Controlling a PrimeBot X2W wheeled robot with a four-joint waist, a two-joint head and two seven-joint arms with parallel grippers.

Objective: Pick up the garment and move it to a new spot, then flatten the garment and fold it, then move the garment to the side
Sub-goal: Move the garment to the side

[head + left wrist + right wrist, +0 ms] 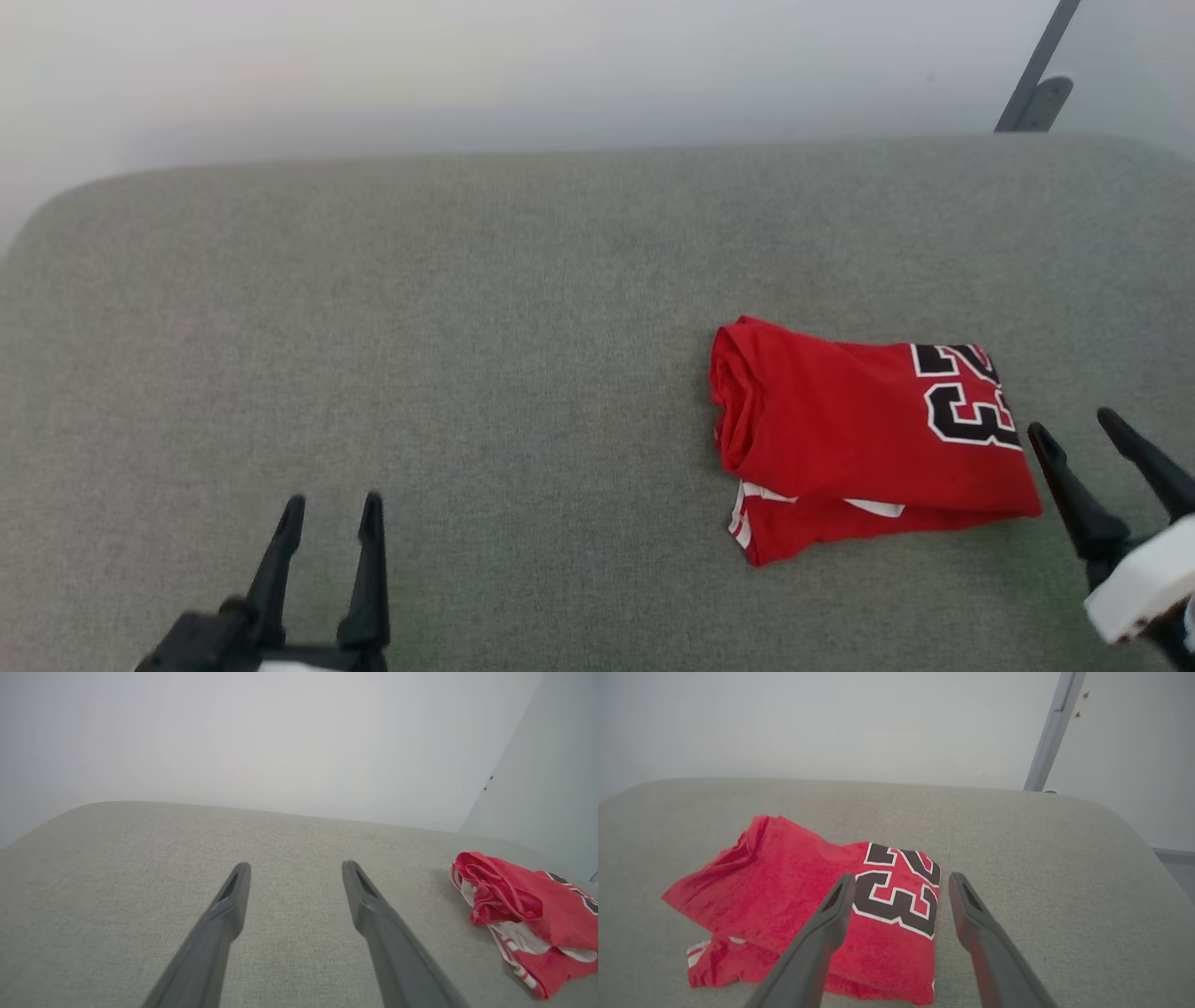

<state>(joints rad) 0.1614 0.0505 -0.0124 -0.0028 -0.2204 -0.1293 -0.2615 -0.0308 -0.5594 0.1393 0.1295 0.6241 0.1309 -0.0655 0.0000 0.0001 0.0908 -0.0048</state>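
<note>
The garment (pixel 859 439), a red jersey with a black white-outlined number and red-and-white striped trim, lies folded into a compact rectangle on the right part of the grey cushion (pixel 467 327). In the left wrist view the garment (pixel 523 914) shows its layered folded edge at the far right. In the right wrist view the garment (pixel 808 900) lies just beyond the fingers. My right gripper (pixel 1074 427) is open just off the garment's right edge, nothing between its fingers. My left gripper (pixel 331 504) is open at the lower left, far from the garment.
The grey cushion's rounded far edge meets a pale wall (pixel 560 75). A grey metal post (pixel 1036 75) stands behind the far right corner. Bare fabric spreads across the left and middle of the cushion.
</note>
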